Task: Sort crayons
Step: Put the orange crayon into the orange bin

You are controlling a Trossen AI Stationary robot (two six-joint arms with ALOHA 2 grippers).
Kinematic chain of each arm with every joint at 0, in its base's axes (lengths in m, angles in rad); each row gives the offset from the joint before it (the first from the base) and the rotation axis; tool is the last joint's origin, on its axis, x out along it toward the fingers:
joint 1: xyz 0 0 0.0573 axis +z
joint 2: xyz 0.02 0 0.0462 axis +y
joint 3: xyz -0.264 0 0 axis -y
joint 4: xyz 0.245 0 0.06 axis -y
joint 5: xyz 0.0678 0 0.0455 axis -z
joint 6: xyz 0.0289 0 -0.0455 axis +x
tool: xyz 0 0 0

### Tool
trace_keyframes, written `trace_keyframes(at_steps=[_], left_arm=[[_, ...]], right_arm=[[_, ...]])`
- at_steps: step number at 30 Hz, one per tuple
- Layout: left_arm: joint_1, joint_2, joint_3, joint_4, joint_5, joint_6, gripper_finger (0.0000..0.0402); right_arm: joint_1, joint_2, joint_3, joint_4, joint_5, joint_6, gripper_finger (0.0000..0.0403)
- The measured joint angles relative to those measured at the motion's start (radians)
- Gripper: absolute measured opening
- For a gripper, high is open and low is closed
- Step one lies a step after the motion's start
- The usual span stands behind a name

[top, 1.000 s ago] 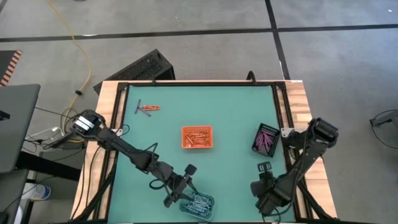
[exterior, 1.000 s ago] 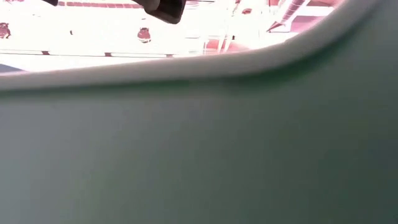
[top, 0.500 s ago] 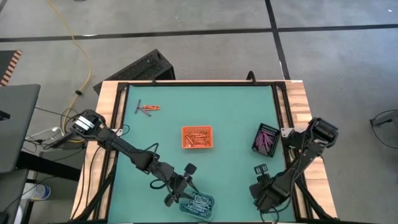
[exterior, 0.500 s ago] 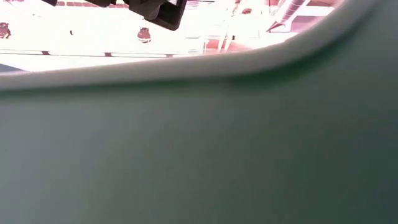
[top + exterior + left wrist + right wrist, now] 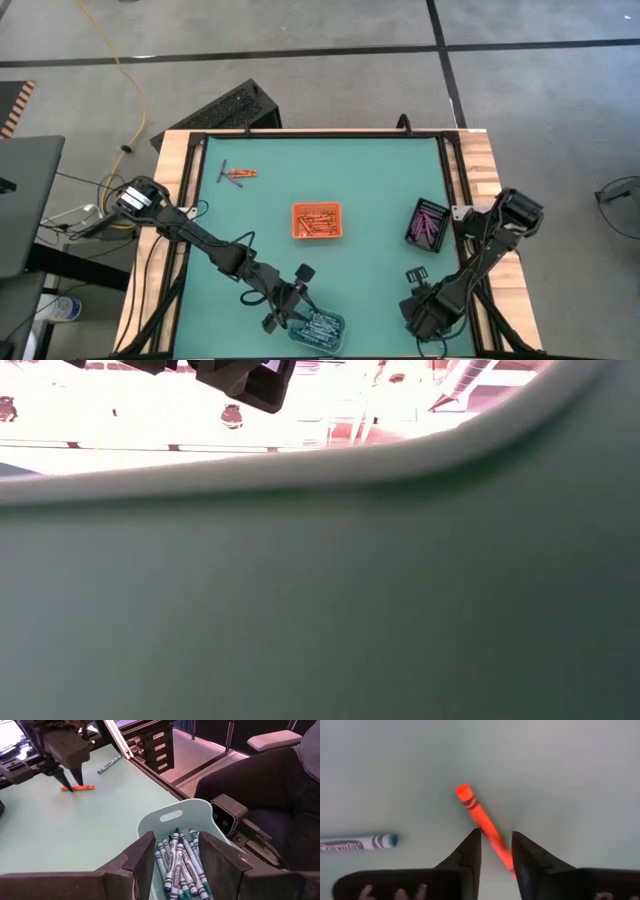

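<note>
From above, a small loose bunch of crayons (image 5: 238,175) lay on the green table (image 5: 370,190) toward ten o'clock, well apart from everything else. The left arm reached in from nine o'clock, and its left gripper (image 5: 292,312) hung at about seven o'clock, just over the near edge of a pale green tray (image 5: 318,327) that sat at six o'clock. The left wrist view showed that tray filled with blue-grey crayons (image 5: 181,865), the two dark fingers (image 5: 142,860) standing apart on either side of the pile with nothing between them. An orange tray (image 5: 317,221) holding orange-red crayons stood near the table's centre. Toward three o'clock a black tray (image 5: 429,224) held purple-magenta crayons. The right arm came in from four o'clock, and the right gripper (image 5: 415,283) was down at the table around five o'clock. In the right wrist view its fingers (image 5: 470,851) straddled one orange crayon (image 5: 481,822) lying on the table, the jaws narrow but whether they pinched it I could not tell; a blue-grey crayon (image 5: 357,843) lay just beside it.
</note>
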Motion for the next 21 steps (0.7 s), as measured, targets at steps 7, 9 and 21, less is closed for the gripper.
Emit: trace_keyframes(at_steps=[7, 9, 21], left_arm=[[0.0, 0.0, 0.0, -0.006, 0.0, -0.001, 0.0142], [0.0, 0.0, 0.0, -0.01, 0.0, -0.001, 0.0142], [0.0, 0.0, 0.0, -0.021, 0.0, -0.002, 0.0142]], right_arm=[[0.0, -0.006, -0.053, 0.1, -0.006, 0.0, 0.0058], [0.0, -0.006, -0.053, 0.1, -0.006, 0.001, 0.0053], [-0.008, -0.002, -0.032, 0.096, -0.008, 0.016, 0.0004]])
